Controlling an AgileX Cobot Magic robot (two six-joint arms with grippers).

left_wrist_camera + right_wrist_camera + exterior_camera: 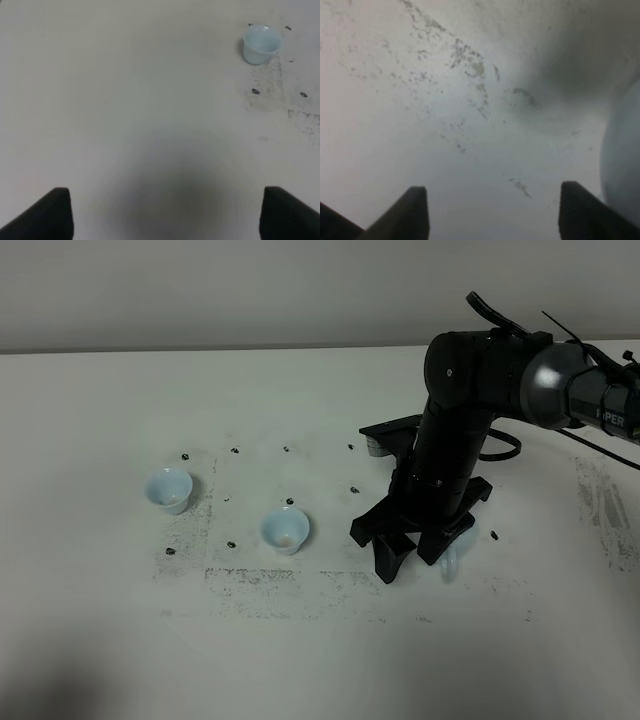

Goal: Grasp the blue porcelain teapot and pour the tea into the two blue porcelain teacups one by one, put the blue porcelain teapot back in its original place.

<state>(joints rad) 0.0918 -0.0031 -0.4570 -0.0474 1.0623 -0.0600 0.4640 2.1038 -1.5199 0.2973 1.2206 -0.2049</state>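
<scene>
Your right gripper: points down at table, jaws spread wide, grasping nothing. Blue porcelain teapot: one, mostly hidden, just beside gripper, not between jaws. Your left gripper: spread, empty. Teacups, two: left teacup, middle teacup, upright, apart from teapot. Progress: teapot unheld; whether you've poured, cannot tell.

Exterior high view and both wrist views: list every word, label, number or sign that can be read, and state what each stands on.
"IPER": white letters on the black right arm, near the picture's edge; any letter before them cannot be made out.
No writing shows on the two pale-blue glossy handleless teacups.
The dark specks on the white table are scuffs, not text.
Both wrist views: nothing to read.
</scene>
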